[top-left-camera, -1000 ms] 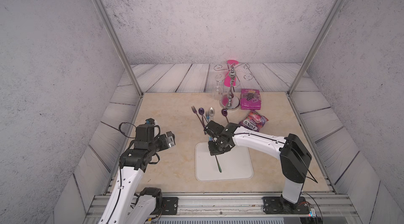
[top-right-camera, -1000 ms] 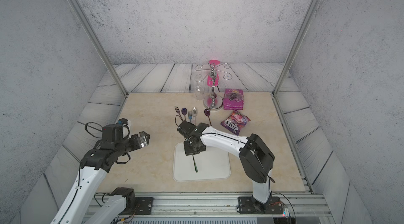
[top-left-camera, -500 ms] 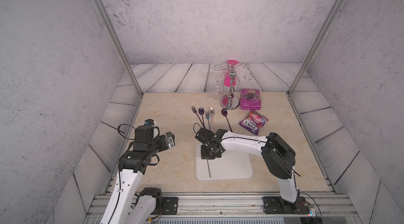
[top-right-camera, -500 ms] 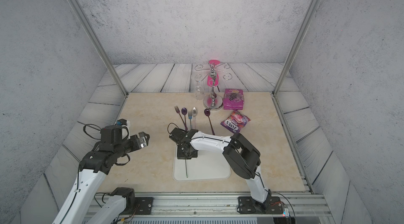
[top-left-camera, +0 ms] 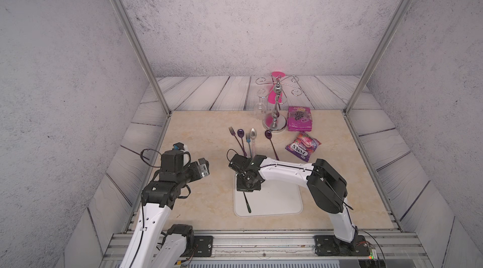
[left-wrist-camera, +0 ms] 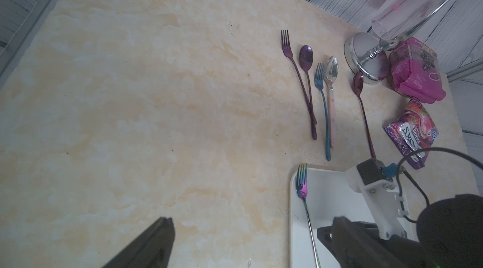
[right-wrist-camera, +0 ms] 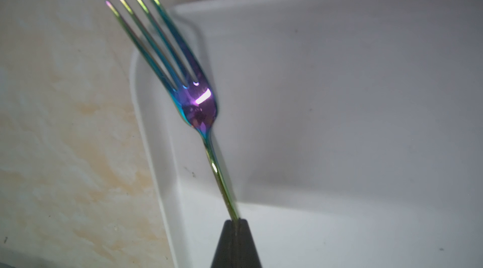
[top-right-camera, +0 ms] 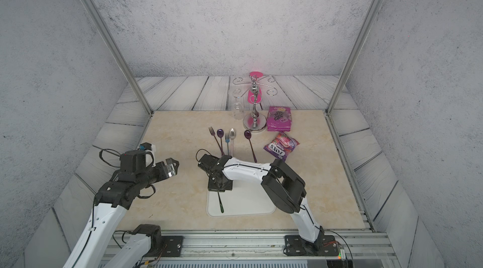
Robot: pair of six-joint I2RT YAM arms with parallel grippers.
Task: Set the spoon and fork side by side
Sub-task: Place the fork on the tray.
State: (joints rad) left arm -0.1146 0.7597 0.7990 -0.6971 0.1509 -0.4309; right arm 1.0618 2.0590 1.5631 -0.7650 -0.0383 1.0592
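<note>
Lab test cell: grey backdrop walls point(top-left-camera: 248, 18), aluminium frame posts point(top-left-camera: 135, 44), base rail point(top-left-camera: 261, 247), marble-print tabletop point(top-left-camera: 203, 136).

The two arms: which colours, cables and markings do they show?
The left arm and the right arm have white links and black blocky joints. Each wrist carries a blue plug and a looping black cable. The jaws are black. No markings are readable.

The whole table point(top-left-camera: 209, 128) is seen from high above its near edge in both top views. The fork point(right-wrist-camera: 198, 107) and far-left tray point(left-wrist-camera: 337, 201) corner are shared by both wrist views, the right one closest.
</note>
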